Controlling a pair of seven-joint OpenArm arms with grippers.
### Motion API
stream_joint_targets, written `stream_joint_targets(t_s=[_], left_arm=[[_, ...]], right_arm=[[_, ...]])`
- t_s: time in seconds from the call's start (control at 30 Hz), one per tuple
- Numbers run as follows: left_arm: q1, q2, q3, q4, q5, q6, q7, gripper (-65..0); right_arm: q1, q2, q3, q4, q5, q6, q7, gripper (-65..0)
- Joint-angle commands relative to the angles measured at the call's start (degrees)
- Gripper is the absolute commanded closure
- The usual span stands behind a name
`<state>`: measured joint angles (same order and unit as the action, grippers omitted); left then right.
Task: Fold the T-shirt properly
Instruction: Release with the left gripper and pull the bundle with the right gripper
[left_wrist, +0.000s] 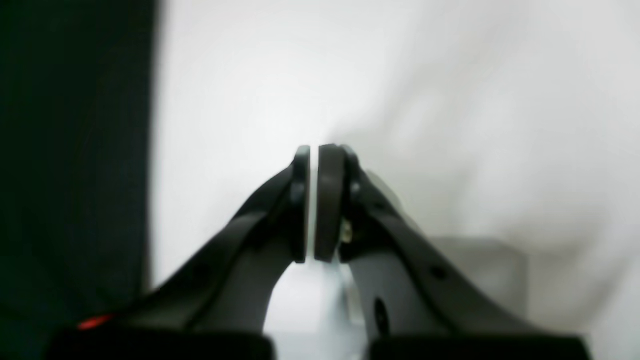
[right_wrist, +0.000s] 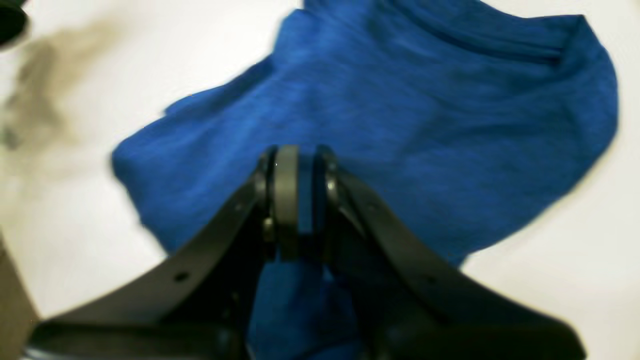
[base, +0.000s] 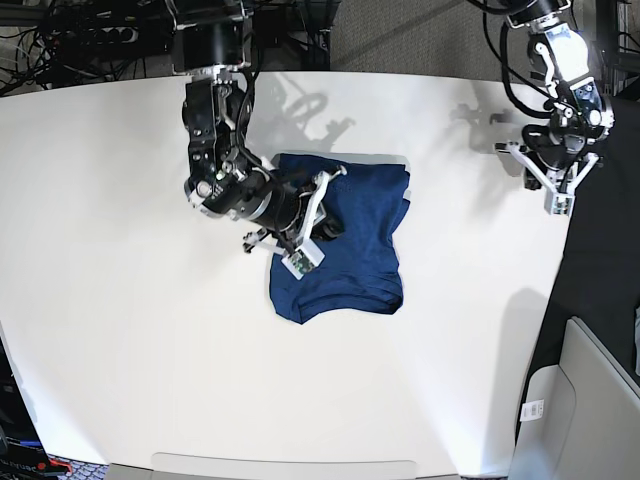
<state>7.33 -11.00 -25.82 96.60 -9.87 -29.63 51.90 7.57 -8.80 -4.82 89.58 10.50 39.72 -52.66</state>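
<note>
**Navy shirt pinched on one side, other arm parked**

Blue knit is what fills my right wrist feed: the T-shirt (base: 345, 240) sits bunched a bit back of the middle of the white worktop (base: 120, 300), partly folded over itself. My right pincer (right_wrist: 299, 200) is clamped on a fold of it, fabric showing between the pads. Left pincer (left_wrist: 313, 202) is pressed closed on nothing, hanging over the worktop's edge on the base view's right, well apart from the shirt.

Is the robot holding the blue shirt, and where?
Yes. The right end effector pinches a fold of the T-shirt near its edge. The left end effector is shut on nothing.
</note>
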Motion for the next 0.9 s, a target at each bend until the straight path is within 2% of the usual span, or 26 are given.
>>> stream_joint_targets(t_s=[0.0,0.27,0.63,0.87], left_arm=[[-0.7,-0.9,-0.3,0.9,-0.4,0.3,-1.3,-1.3],[-1.4,-0.9,-0.3,1.0,-0.4,0.3,-1.3,-1.3],[-1.4,0.3,-0.3,1.0,-0.4,0.3,-1.3,-1.3],[-1.2,0.4,-0.4,1.0,-0.4,0.3,-1.3,-1.3]], right_arm=[[0.2,-0.2,-0.6,1.9,0.8,0.3,0.8,-4.6],[-1.8,-0.2,-6.5,1.1,0.7,0.3,0.8,-4.6],[3.5,-0.2,-6.5,-16.8,0.5,0.3,1.1,-4.6],[3.8,2.9,-6.5,-17.4,0.5,0.3,2.3,-4.6]])
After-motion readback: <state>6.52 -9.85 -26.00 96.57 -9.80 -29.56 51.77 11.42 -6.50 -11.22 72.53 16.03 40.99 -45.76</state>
